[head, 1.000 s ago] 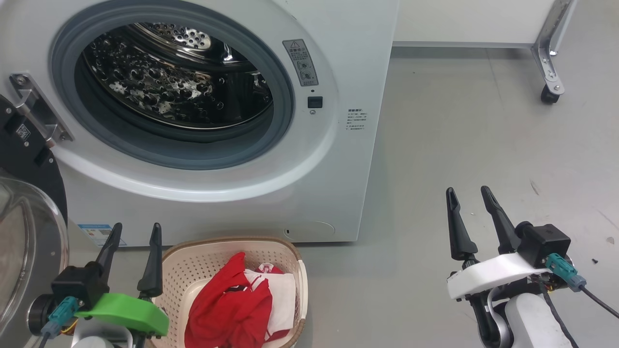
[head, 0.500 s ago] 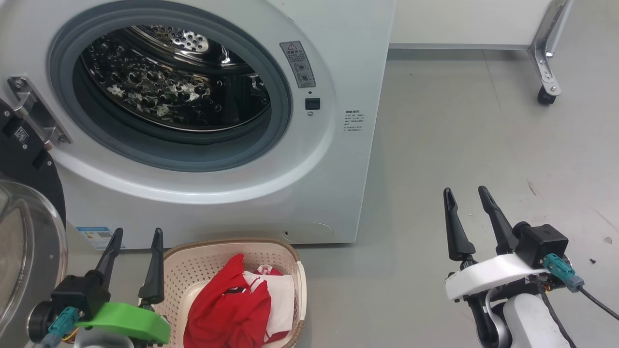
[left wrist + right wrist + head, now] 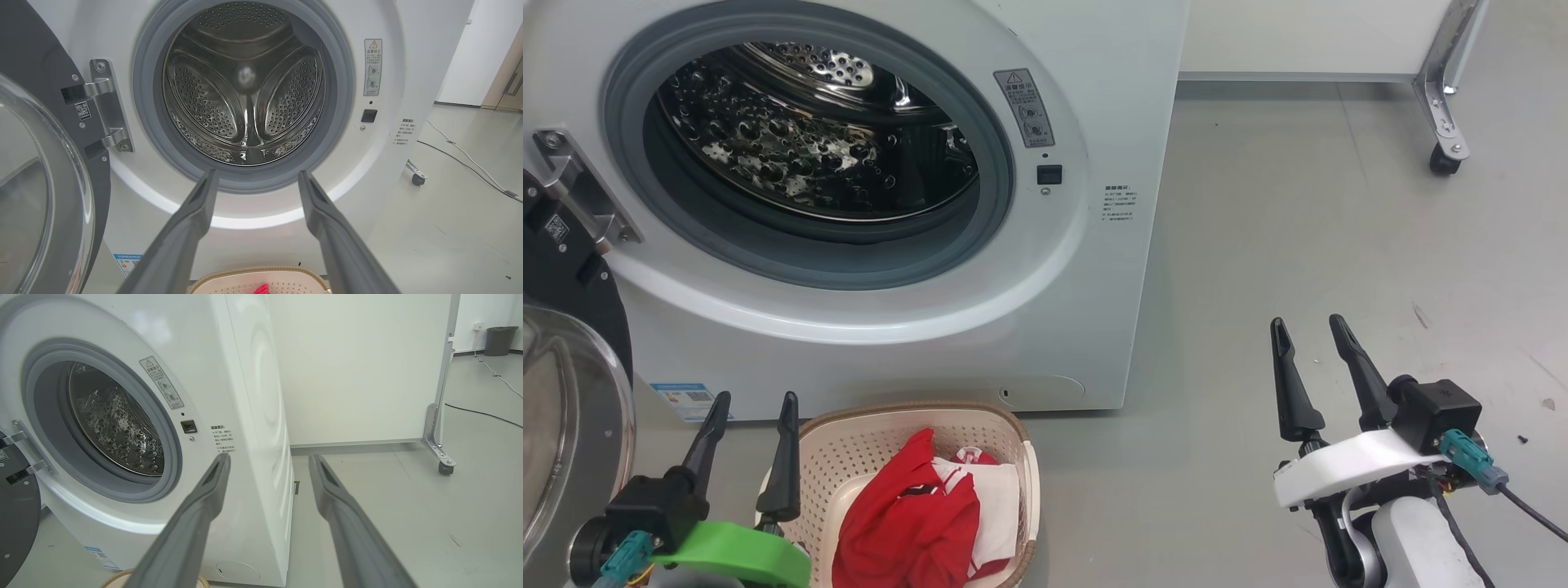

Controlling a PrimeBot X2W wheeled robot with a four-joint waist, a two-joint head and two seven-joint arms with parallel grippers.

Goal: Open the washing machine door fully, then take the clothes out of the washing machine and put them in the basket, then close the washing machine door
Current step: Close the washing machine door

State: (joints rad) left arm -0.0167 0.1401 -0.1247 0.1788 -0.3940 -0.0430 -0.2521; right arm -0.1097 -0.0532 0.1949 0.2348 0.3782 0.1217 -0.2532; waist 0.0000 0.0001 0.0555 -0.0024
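The white washing machine (image 3: 1094,269) stands in front of me, and nothing lies in its steel drum (image 3: 245,94). Its door (image 3: 564,392) hangs swung open at the far left on its hinge (image 3: 102,110); the clear glass bowl (image 3: 36,196) bulges toward me. On the floor before the machine sits the cream basket (image 3: 874,441) holding the red and white clothes (image 3: 923,514). My left gripper (image 3: 754,398) is open just left of the basket. Well away on the right, above bare floor, my right gripper (image 3: 1307,320) is open and holds nothing.
A white panel on a metal leg with a caster (image 3: 1444,159) stands at the back right. Cables (image 3: 470,159) run across the grey floor to the right of the machine. A dark bin (image 3: 499,341) stands far back.
The left gripper has sunk slightly lower in the head view. The whole head picture has shifted a little, so the camera moved. Basket, clothes and door stay put.
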